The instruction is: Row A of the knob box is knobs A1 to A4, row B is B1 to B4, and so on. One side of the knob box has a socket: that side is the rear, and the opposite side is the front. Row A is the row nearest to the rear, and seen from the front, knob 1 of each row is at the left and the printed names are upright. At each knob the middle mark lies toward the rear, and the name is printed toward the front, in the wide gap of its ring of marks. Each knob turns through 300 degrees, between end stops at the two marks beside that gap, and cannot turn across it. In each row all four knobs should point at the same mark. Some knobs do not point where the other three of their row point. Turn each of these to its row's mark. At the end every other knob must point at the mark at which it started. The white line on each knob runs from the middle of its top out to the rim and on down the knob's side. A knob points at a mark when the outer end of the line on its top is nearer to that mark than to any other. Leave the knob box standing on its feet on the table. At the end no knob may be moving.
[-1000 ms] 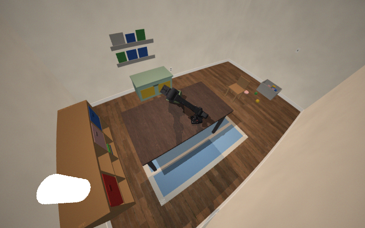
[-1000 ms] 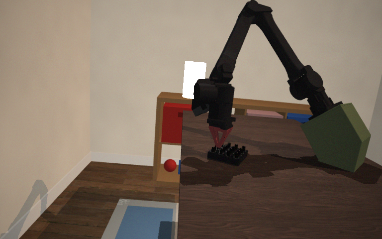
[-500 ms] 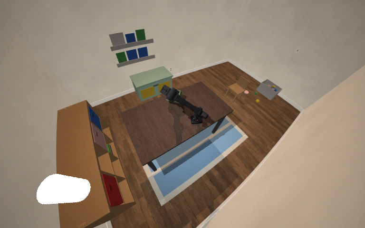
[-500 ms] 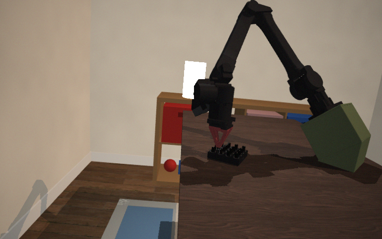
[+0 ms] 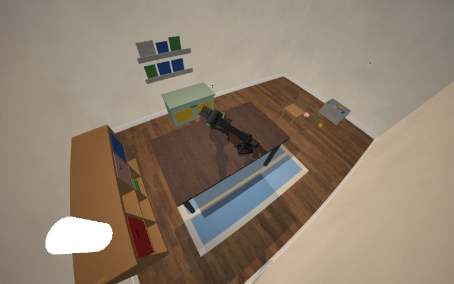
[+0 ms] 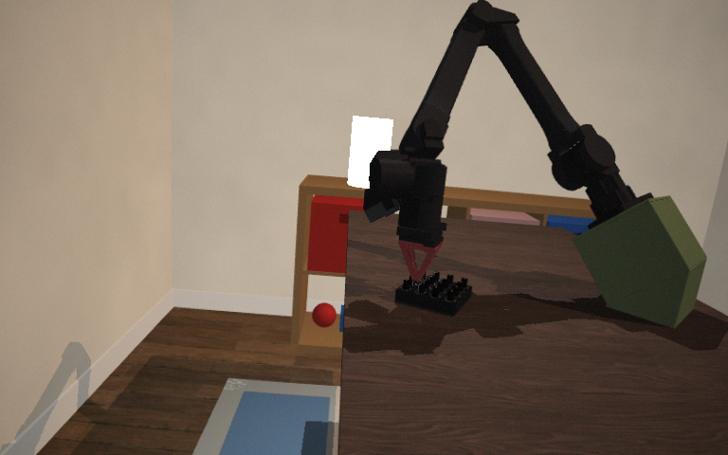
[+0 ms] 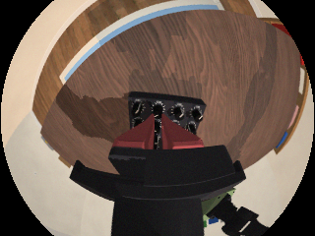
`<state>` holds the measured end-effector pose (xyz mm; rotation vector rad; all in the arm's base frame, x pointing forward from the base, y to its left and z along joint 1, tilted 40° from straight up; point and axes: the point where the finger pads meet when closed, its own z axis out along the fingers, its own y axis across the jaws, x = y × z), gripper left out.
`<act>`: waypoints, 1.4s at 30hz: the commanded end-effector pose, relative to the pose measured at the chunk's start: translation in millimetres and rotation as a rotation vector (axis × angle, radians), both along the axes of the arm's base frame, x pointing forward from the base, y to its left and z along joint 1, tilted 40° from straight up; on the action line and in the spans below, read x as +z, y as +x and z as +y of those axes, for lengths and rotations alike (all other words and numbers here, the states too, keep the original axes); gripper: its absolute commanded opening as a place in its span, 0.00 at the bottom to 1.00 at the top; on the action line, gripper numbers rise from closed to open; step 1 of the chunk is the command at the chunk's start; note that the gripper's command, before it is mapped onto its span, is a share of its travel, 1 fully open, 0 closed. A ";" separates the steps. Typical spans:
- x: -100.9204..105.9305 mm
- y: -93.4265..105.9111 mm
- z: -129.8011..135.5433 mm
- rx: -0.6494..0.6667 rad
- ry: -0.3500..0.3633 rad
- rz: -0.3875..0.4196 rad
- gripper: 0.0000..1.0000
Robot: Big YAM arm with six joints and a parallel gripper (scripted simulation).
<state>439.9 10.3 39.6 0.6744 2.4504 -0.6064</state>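
Note:
The black knob box (image 5: 242, 152) (image 6: 426, 301) (image 7: 166, 96) stands on the table, its knobs upward. My gripper (image 6: 416, 278) (image 7: 157, 117) points down over it, its red fingers drawn nearly together on a knob (image 7: 157, 129). In the wrist view this knob is second from the left, in the second row from the top. The top row there shows four knobs; the leftmost knob (image 7: 138, 106) has a slanting white line. The fingers and gripper body hide the lower rows. Printed names and the socket are too small or hidden to read.
Neighbouring knobs stand close around the fingertips, among them one knob (image 7: 177, 111) up and to the right. The table's edge (image 6: 343, 337) is near the box. The green block (image 6: 633, 270) at the arm's base stands at the far right in the exterior view.

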 end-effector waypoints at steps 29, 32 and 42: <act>8.7 18.9 -4.6 0.456 -0.218 0.301 0.08; 8.7 18.9 -4.5 0.517 -0.248 0.344 0.08; 8.7 18.9 -4.5 0.680 -0.326 0.459 0.08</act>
